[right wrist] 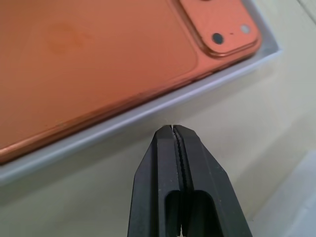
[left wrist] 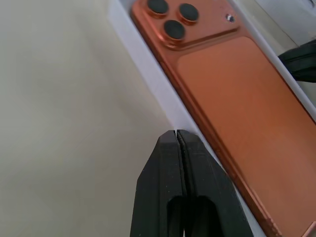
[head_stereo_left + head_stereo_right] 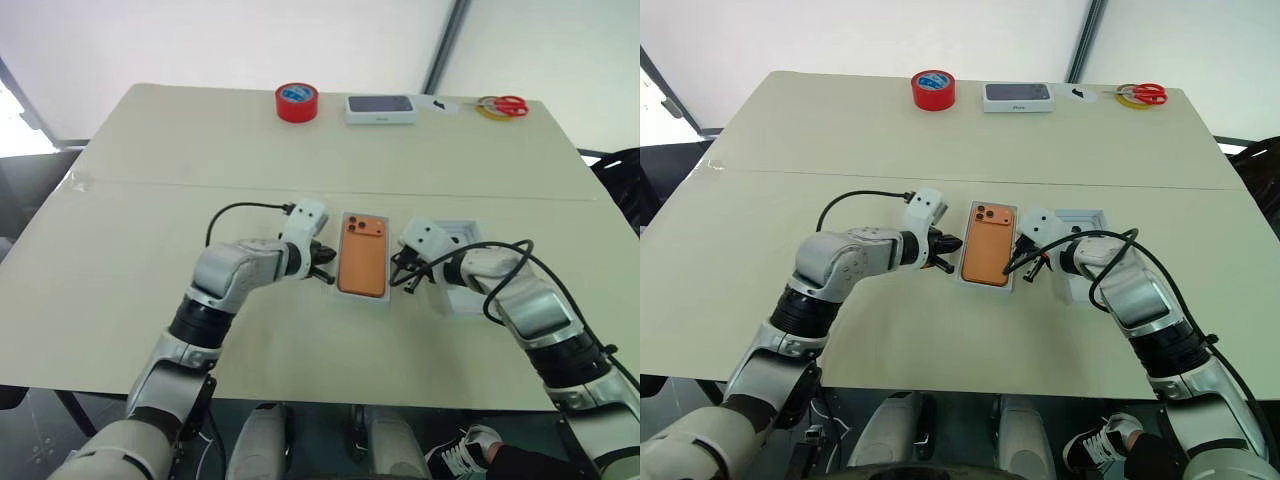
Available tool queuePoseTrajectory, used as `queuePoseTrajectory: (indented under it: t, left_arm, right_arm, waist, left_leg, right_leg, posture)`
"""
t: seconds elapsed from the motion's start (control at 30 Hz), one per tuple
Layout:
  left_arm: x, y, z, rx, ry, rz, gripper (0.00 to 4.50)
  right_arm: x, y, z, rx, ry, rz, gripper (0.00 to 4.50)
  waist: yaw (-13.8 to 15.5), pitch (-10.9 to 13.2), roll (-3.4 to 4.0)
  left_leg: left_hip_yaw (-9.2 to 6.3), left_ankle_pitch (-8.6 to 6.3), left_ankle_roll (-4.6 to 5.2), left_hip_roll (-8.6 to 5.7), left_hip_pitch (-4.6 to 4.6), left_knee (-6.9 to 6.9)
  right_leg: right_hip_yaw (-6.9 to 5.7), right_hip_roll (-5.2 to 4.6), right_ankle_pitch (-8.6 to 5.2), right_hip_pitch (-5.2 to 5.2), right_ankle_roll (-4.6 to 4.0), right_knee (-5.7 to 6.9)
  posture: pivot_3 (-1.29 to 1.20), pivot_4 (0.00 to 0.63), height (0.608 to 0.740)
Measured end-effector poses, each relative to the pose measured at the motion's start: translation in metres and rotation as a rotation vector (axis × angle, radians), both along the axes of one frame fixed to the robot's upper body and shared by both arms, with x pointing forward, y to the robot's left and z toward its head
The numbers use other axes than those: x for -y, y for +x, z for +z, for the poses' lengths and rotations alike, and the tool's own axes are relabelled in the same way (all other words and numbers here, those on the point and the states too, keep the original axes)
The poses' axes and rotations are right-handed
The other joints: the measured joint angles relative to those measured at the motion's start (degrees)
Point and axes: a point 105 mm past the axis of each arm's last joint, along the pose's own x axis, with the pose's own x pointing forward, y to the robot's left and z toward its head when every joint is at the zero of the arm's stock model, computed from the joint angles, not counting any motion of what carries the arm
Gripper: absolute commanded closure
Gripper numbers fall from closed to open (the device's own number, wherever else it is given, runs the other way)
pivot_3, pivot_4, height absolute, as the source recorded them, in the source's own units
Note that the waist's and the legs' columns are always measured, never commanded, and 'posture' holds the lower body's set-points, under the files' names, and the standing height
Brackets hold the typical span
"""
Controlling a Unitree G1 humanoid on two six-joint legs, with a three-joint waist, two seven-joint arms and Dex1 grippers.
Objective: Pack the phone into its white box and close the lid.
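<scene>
I count one phone, orange, lying camera-side up inside one white box, which sits at the middle of the table between my two arms. One lid lies open-side up just to the right of the box, partly covered by my right arm. I have two grippers in play. The left gripper has its two black fingers pressed together with nothing between them, its tip just beside the left wall of the box. The right gripper is likewise fully closed and empty, its tip near the right wall of the box, on the side toward the lid. Along the far edge of the table I count one roll of red tape, one white box with a dark picture, one small dark item too small to identify, and one pair of red-handled scissors lying by a yellowish roll. The table is a pale beige surface with a seam running across it. Behind it stands a light wall with one dark slanted post.
</scene>
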Motion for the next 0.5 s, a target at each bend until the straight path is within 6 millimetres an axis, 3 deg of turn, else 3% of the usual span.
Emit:
queuePoseTrajectory:
  t: [0.23,0.5]
  left_arm:
    - [0.015,-0.005,-0.003,-0.016,-0.005,-0.075,4.46]
    - [0.065,-0.028,-0.01,-0.077,-0.048,-0.236,4.46]
  right_arm:
    - [0.008,-0.013,-0.001,-0.026,-0.039,0.009,4.5]
    - [0.057,-0.04,-0.002,-0.081,-0.124,-0.093,4.5]
  waist:
    - [0.25,0.0,0.0]
    - [0.28,-0.02,0.02]
  left_leg:
    - [-0.02,-0.03,0.05,-0.01,-0.01,0.02]
    - [-0.05,-0.08,0.15,-0.08,-0.02,0.09]
  right_leg:
    - [0.0,-0.06,-0.01,0.04,0.0,-0.04]
    - [0.0,-0.16,-0.11,0.1,-0.11,-0.08]
  posture:
    - [0.0,0.15,0.73]
    - [0.0,0.15,0.73]
